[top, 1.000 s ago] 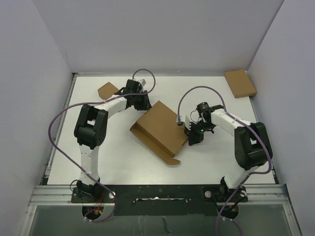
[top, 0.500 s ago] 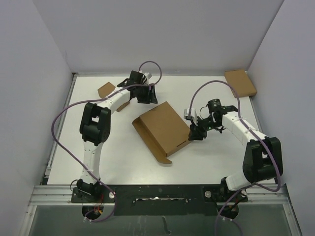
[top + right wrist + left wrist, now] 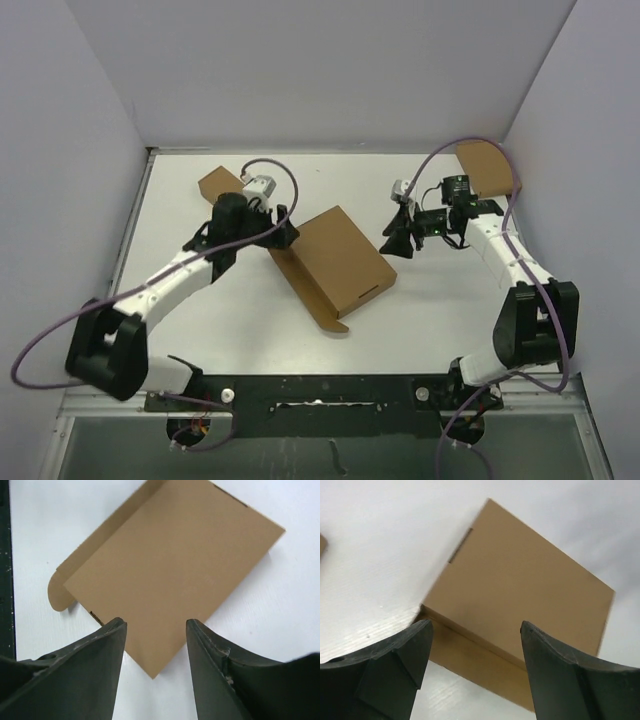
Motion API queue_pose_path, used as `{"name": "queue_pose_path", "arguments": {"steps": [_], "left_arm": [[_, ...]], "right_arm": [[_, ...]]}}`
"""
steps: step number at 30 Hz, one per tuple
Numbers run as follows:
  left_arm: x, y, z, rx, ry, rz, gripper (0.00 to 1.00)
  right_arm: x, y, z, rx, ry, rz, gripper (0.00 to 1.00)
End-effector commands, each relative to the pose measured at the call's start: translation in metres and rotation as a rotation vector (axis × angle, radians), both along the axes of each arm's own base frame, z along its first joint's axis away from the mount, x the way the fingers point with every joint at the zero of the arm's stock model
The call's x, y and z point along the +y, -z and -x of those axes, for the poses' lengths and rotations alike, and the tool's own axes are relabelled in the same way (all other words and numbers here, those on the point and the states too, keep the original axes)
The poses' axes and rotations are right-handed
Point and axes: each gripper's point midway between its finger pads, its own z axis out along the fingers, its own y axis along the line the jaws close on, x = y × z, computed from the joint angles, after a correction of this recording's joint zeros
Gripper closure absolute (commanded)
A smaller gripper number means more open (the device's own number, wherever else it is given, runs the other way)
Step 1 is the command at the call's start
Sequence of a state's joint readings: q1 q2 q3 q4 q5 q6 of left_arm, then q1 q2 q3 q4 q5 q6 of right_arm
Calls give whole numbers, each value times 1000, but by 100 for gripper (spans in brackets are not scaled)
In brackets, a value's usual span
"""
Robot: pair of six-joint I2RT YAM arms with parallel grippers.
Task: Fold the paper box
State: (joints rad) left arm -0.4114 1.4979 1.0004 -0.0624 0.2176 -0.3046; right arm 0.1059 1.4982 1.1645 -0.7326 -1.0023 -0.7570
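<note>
White table [image 3: 250,330] under a closed, flat brown paper box [image 3: 340,262], rounded tab out

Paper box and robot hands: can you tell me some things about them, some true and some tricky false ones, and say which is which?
1. The paper box lies on the white table, between the two hands. True.
2. The left hand is squeezing the paper box. False: its fingers are apart and hold nothing.
3. The right hand is open. True.
4. The paper box is the only cardboard on the table. False: a left small box and a right small box lie at the far side.
</note>
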Motion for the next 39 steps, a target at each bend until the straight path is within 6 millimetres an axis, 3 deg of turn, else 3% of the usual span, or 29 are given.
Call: {"name": "queue_pose_path", "arguments": {"steps": [1,5,8,11,15,18,21,25,30,39], "left_arm": [[-22,-81,48,-471,158,159,30],[-55,-49,133,-605,410,168,32],[-70,-24,185,-714,579,122,33],[-81,-7,219,-802,698,72,34],[-99,19,246,-849,838,-58,34],[-112,33,254,-850,879,-90,35],[-121,47,249,-831,861,-133,38],[-130,60,234,-790,815,-199,48],[-136,63,224,-787,763,-217,50],[-141,79,230,-751,811,-211,59]], "right_arm": [[32,-22,25,-153,-212,-162,42],[36,-1,50,-385,-345,-125,17],[34,6,49,-431,-366,-80,14],[31,16,50,-418,-380,-52,14],[28,28,56,-387,-404,-49,15],[25,29,54,-386,-398,-38,15],[22,28,53,-388,-387,-44,15],[21,29,54,-381,-386,-53,15],[22,30,54,-367,-387,-57,16],[21,27,48,-313,-348,-73,17]]}}
